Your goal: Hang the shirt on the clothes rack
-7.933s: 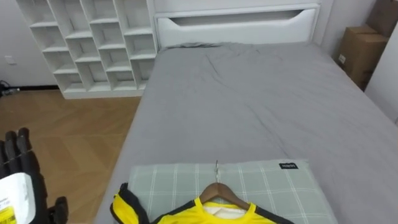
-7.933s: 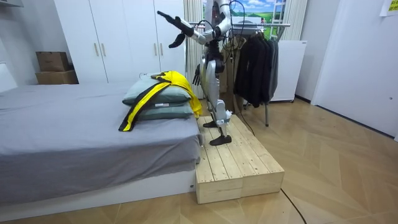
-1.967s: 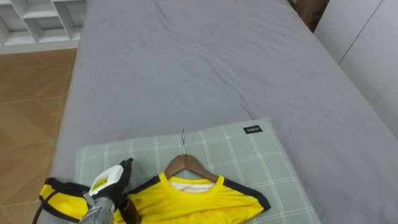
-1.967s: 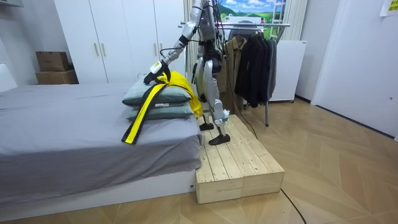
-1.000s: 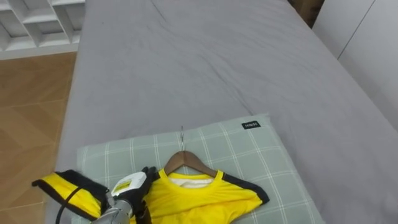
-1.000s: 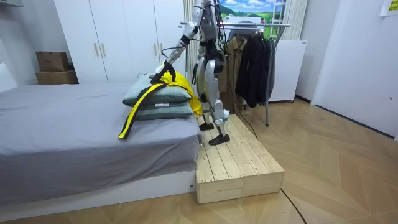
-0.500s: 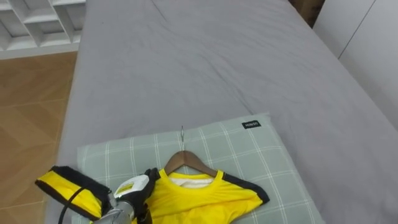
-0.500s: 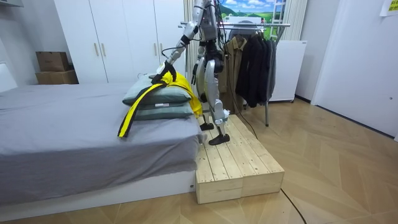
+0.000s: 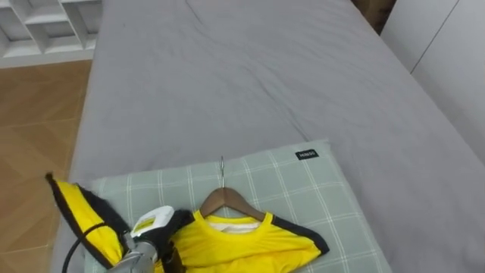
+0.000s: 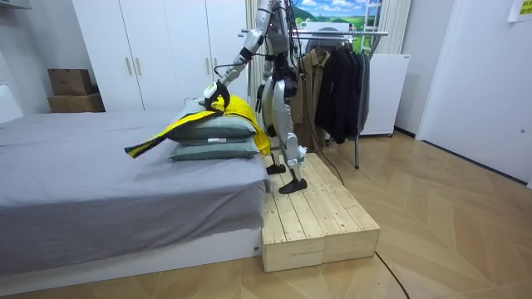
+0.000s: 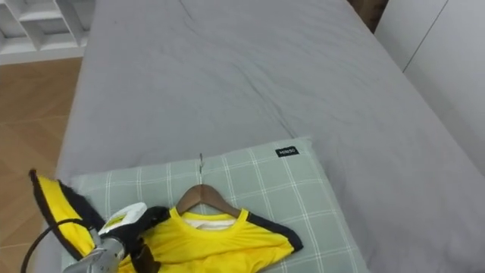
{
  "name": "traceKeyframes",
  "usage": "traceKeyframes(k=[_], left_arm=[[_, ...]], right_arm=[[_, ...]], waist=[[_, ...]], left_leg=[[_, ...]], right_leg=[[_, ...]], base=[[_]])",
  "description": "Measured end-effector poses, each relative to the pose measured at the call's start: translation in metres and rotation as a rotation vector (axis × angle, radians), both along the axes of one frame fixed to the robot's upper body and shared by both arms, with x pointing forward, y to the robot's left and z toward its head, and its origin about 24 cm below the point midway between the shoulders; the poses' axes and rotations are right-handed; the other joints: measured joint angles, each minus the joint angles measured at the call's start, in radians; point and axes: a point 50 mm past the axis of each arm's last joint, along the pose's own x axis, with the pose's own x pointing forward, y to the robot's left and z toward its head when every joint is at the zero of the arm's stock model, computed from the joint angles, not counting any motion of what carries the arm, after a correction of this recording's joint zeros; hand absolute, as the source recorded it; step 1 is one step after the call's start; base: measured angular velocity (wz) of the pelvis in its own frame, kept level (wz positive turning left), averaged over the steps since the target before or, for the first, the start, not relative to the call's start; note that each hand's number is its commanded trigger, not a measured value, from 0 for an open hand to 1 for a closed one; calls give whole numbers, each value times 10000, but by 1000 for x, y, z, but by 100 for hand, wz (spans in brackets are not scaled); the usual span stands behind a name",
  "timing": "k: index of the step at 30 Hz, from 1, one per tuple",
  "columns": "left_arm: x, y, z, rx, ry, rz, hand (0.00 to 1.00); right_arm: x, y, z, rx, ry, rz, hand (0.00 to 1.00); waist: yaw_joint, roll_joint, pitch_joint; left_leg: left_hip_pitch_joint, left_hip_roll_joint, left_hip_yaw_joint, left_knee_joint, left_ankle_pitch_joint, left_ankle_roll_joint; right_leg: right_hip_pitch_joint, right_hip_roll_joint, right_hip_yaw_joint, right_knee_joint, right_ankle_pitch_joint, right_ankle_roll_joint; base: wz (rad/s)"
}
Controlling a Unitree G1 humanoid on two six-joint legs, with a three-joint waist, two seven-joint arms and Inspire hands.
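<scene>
Nearest the robot, the left hand [image 9: 154, 227] is found starting to close, its dark fingers [image 9: 180, 220] still open at the cloth of the yellow shirt [image 9: 242, 244] at the shoulder. Nothing is held yet. The shirt is laid on the green checked pillow [image 9: 303, 186] at the foot of the bed [image 9: 250, 76], threaded on a wooden hanger [image 9: 226, 199] whose hook [image 9: 222, 171] points up the bed. One sleeve [image 9: 76, 208] is stretched out past the pillow's edge on the robot's left.

Principal risk: cloth may be gripped, not the hanger. If the shirt is lifted by the shoulder, it is likely to be dragged off the hanger, which would be left on the pillow or dropped. Secondary risk: the loose sleeve may be trailed over the bed's side and caught, or the pillow pulled along with the cloth.

In the room view the right hand [image 10: 263, 100] is noted low by the robot's hip; it is open. The clothes rail [image 10: 349, 33] is placed behind the robot, so a turn on the raised wooden platform [image 10: 320, 220] is required, during which a trailing sleeve could be snagged.
</scene>
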Motion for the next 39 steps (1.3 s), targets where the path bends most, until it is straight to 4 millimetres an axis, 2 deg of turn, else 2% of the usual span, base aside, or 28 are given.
traceKeyframes(k=[3, 12, 20, 39], left_arm=[[-1, 3, 0, 18, -5, 118, 95], [-20, 1, -20, -303, 906, 485, 96], [-20, 1, -21, -443, 1013, 503, 100], [-20, 2, -21, -370, 1036, 448, 100]], right_arm=[[1, 2, 0, 37, -3, 58, 0], [1, 3, 0, 22, -18, 97, 0], [2, 2, 0, -28, -23, 200, 0], [3, 2, 0, -157, -66, 303, 0]], waist=[[-22, -82, -35], [-12, -86, -36], [15, -89, -36], [27, -41, -70]], left_leg=[[0, -10, 0, 4, 0, 0], [-7, -43, -2, 5, 15, 25], [-28, -83, -25, 8, 26, 42], [-145, -57, -43, 158, 26, 42]], right_leg=[[0, -15, 0, 4, -16, 3], [-2, -50, -15, 3, -16, 4], [-6, -95, -38, 3, -26, 21], [12, -103, -134, -18, -26, 23]], base=[[0], [0], [0], [1]])
